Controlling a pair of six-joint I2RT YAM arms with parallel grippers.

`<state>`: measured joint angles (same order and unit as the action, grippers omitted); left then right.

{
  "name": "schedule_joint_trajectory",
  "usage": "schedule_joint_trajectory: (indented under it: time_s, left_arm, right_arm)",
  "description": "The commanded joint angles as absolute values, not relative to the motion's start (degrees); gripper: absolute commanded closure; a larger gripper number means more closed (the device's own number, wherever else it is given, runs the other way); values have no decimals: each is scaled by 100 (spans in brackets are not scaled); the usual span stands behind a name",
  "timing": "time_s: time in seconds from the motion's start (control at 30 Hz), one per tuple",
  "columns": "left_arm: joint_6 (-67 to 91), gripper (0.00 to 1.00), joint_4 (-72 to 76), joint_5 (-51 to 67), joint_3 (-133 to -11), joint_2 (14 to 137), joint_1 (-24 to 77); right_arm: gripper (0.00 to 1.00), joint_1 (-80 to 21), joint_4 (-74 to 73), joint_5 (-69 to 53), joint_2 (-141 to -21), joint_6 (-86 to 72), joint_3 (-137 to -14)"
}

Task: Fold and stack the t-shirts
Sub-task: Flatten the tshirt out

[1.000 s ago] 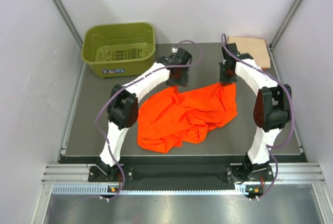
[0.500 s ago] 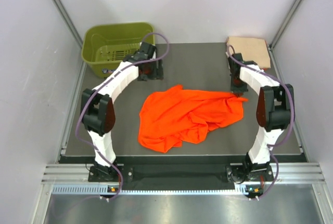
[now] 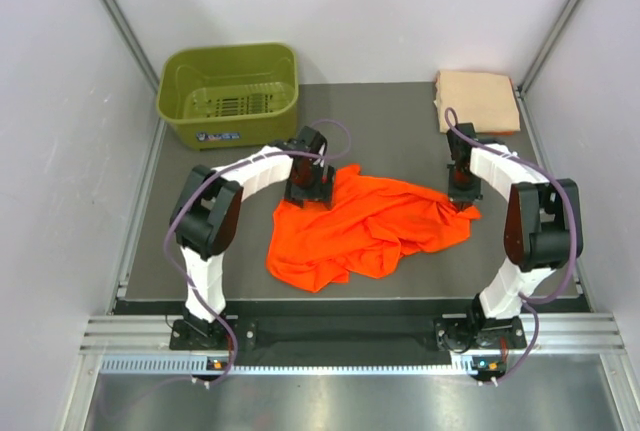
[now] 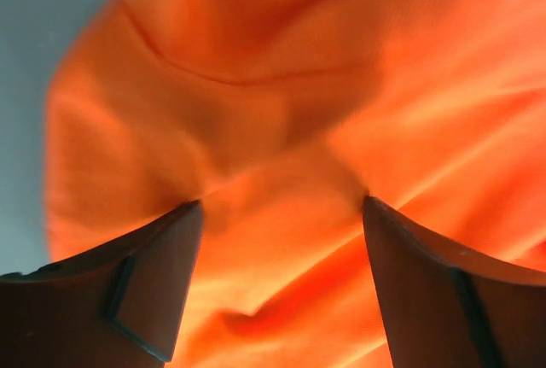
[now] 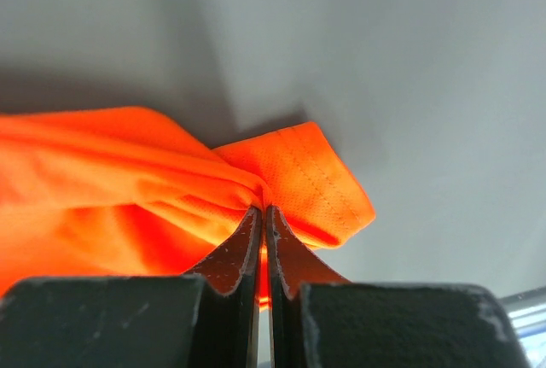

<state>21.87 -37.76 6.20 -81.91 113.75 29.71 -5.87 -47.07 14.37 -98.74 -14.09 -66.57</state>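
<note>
A bright orange t-shirt (image 3: 360, 226) lies crumpled in the middle of the dark table. My left gripper (image 3: 308, 191) hovers over its upper left edge, jaws wide open, with orange cloth (image 4: 281, 129) spread below and between the two fingers (image 4: 136, 291). My right gripper (image 3: 462, 194) is shut on the shirt's right corner, where a hemmed fold (image 5: 316, 184) bunches at the fingertips (image 5: 263, 214). A pale peach-tan t-shirt (image 3: 478, 101) lies folded flat at the table's back right corner.
An olive-green plastic basket (image 3: 230, 91) stands at the back left of the table. White walls close in on the left, right and back. The arm bases sit on a metal rail (image 3: 340, 336) at the near edge.
My left gripper swung out toward the basket, then came back down over the orange shirt's upper left edge, open. The right gripper pulled its corner rightward and nearer, spreading the shirt.
</note>
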Motion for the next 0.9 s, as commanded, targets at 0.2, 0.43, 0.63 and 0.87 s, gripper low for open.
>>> schedule_joint_trajectory:
  time_s: [0.2, 0.43, 0.63, 0.87]
  left_arm:
    - [2601, 33, -3603, -271, -7163, 10924, 3313]
    - [2628, 100, -3849, -1141, -7550, 10970, 3480]
    - [2794, 100, -4358, -1555, -7567, 9696, 3823]
    - [3980, 100, -4852, -1145, -6524, 8264, 5121]
  right_arm:
    - [100, -615, -4438, 958, -9615, -1398, -6812]
    - [100, -721, -4465, 914, -9501, -1389, -6864]
    - [100, -870, -4412, 774, -9545, -1389, -6908]
    - [100, -1221, -4368, 677, -9449, -1450, -6628]
